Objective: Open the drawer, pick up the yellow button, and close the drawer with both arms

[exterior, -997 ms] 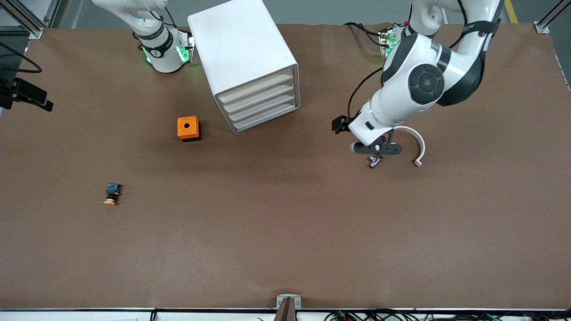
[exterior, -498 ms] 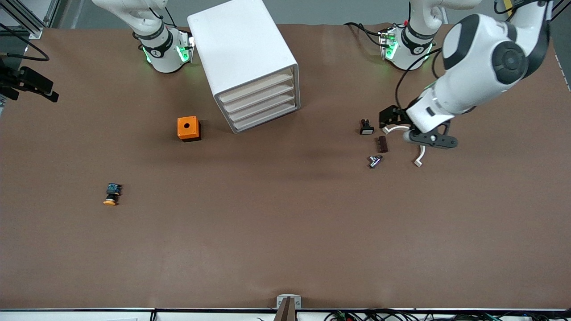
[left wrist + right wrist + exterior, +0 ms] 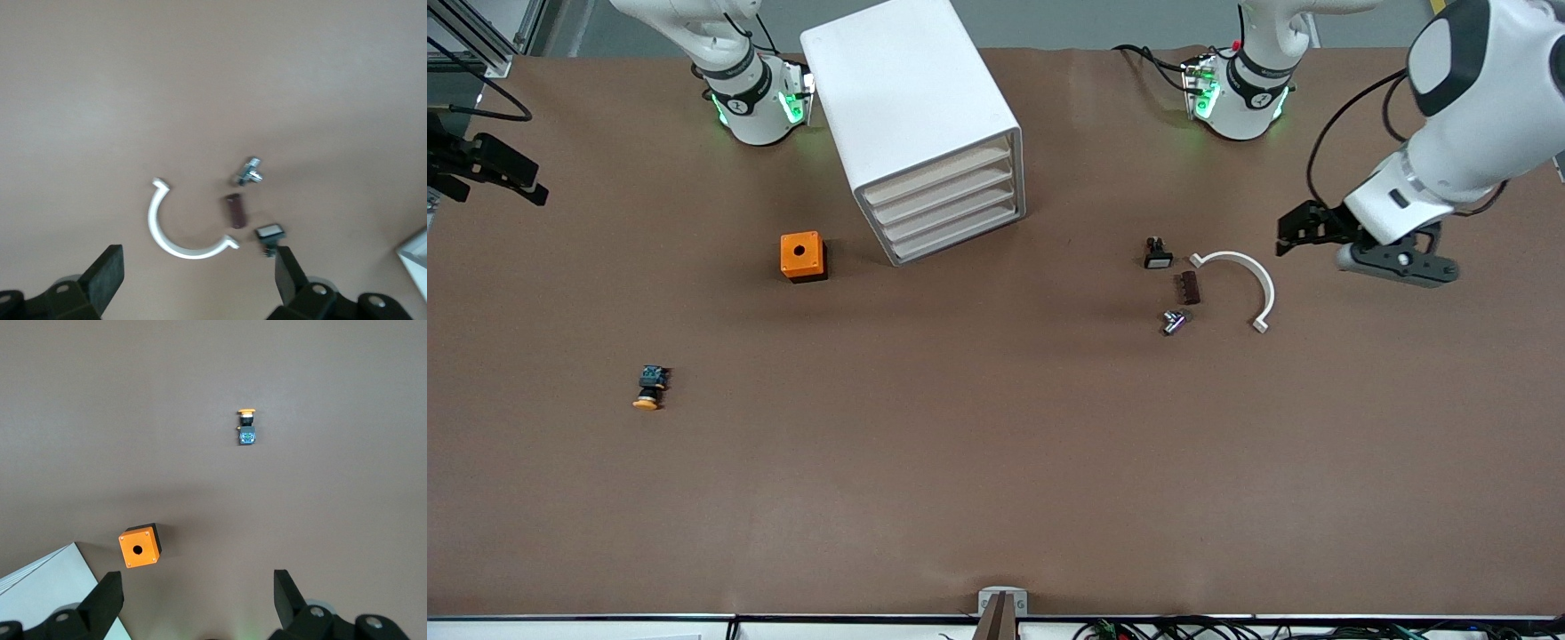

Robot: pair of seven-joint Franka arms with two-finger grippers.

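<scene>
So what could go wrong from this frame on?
1. All four drawers look shut, yet the button lies on the open table near the right arm's end, so a search in the top drawer may find nothing.
2. Both tools are far from the cabinet: the left tool, open, is up past the white clip; the right tool, open, is high over the orange box.

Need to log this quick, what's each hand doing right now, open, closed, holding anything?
Left hand: open, empty, over bare table at the left arm's end.
Right hand: open, empty, up over the table near the orange box.
</scene>
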